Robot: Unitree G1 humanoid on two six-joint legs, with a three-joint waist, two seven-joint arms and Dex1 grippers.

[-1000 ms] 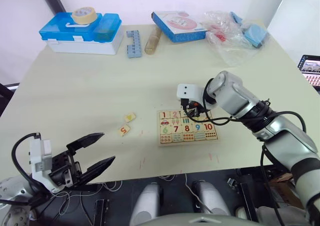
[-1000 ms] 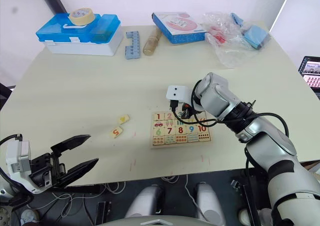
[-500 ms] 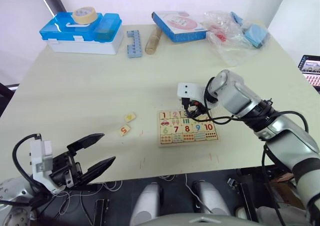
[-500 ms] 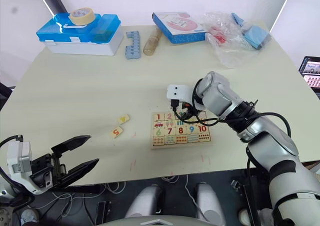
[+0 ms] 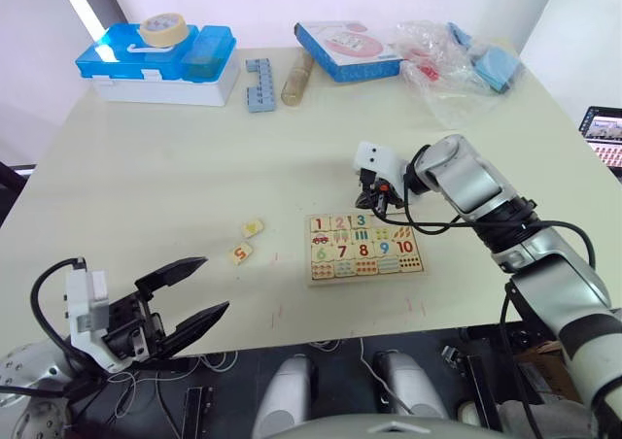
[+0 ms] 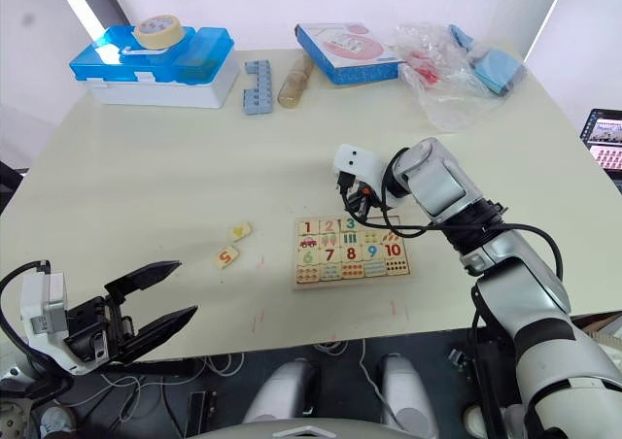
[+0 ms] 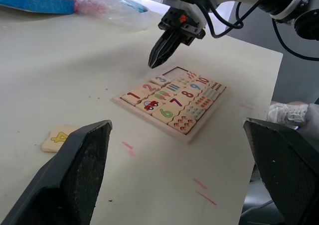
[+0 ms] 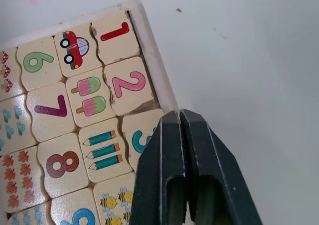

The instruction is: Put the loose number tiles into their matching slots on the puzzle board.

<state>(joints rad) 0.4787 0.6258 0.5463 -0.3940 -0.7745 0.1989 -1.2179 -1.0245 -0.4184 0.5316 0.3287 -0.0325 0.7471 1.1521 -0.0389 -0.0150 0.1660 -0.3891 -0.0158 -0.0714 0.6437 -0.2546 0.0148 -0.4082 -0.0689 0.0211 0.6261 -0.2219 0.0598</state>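
Note:
The puzzle board lies near the table's front, right of centre, with tiles 1, 2 and 3 and 6 to 10 seated. In the left wrist view a bare slot shows beside the 3. Two loose number tiles lie left of the board: one with a yellow mark and a red 5. My right gripper hangs shut and holds nothing, just above the board's far edge by the 3 tile. My left gripper is open at the near left table edge.
Along the far edge stand a blue-and-white box with a tape roll on it, a blue brick strip, a wooden cylinder, a blue-edged box and a crumpled plastic bag.
My right gripper has lifted off the board and drawn back toward the far right, uncovering the 3 tile in its slot. The left gripper has not moved.

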